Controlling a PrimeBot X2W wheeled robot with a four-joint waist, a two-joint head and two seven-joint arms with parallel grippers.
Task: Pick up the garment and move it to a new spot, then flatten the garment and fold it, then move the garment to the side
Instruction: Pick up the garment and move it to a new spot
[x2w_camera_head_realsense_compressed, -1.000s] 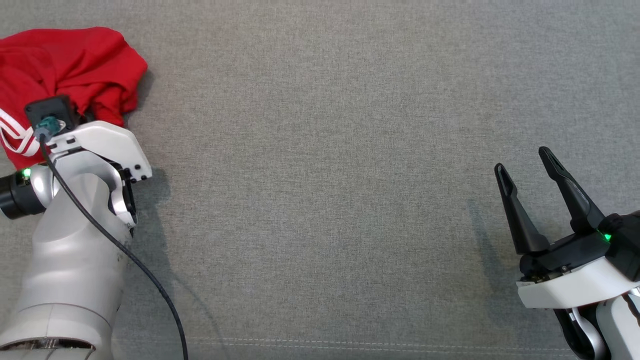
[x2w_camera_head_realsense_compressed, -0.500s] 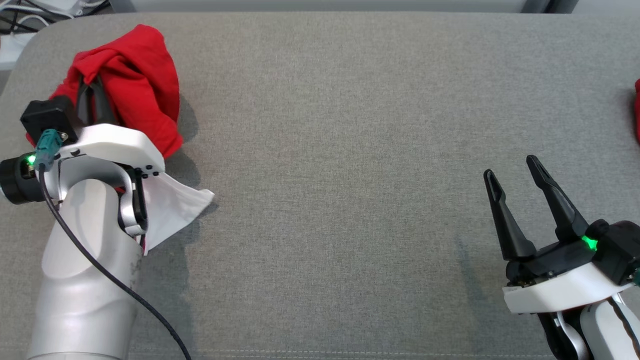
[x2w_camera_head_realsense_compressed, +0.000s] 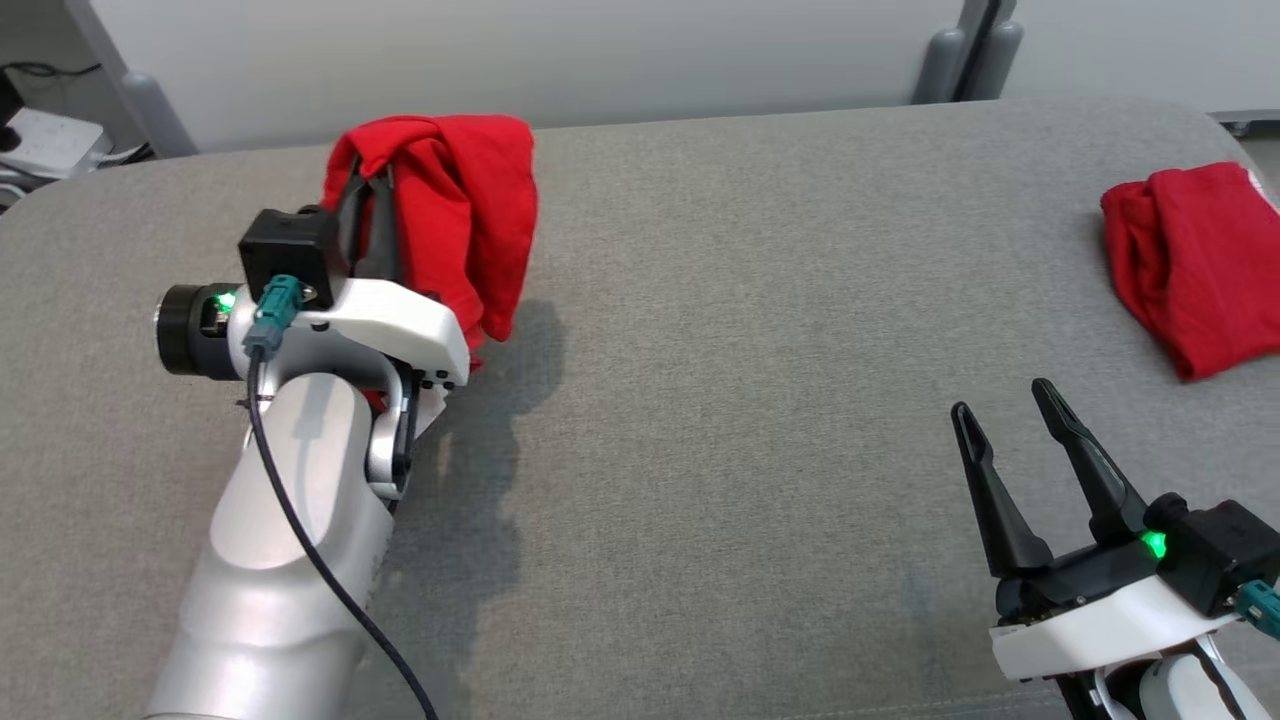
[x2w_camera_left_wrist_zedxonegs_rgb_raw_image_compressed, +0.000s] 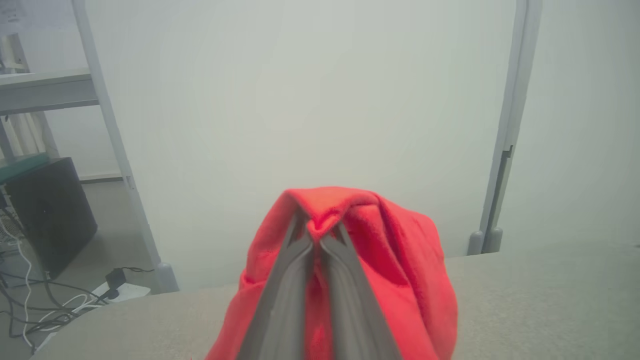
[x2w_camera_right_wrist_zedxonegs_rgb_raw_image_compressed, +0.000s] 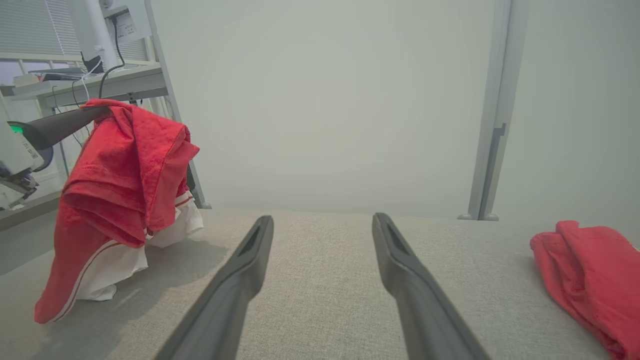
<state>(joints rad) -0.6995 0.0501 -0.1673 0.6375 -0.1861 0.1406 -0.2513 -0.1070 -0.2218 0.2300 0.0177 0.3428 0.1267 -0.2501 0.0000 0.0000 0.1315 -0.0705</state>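
Found left gripper (x2w_camera_head_realsense_compressed: 368, 182) upper left in head view, clamped on red garment (x2w_camera_head_realsense_compressed: 470, 210) — tips buried in a fold. Lower part hidden behind wrist there; seen draping to grey surface (x2w_camera_head_realsense_compressed: 720, 350) at left of right wrist view. Noted right gripper (x2w_camera_head_realsense_compressed: 1002, 398) lower right — spread wide, empty. Second red cloth (x2w_camera_head_realsense_compressed: 1190, 255) cut off at right edge.

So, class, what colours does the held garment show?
The garment is red with a white lower part; clearest in right wrist view.
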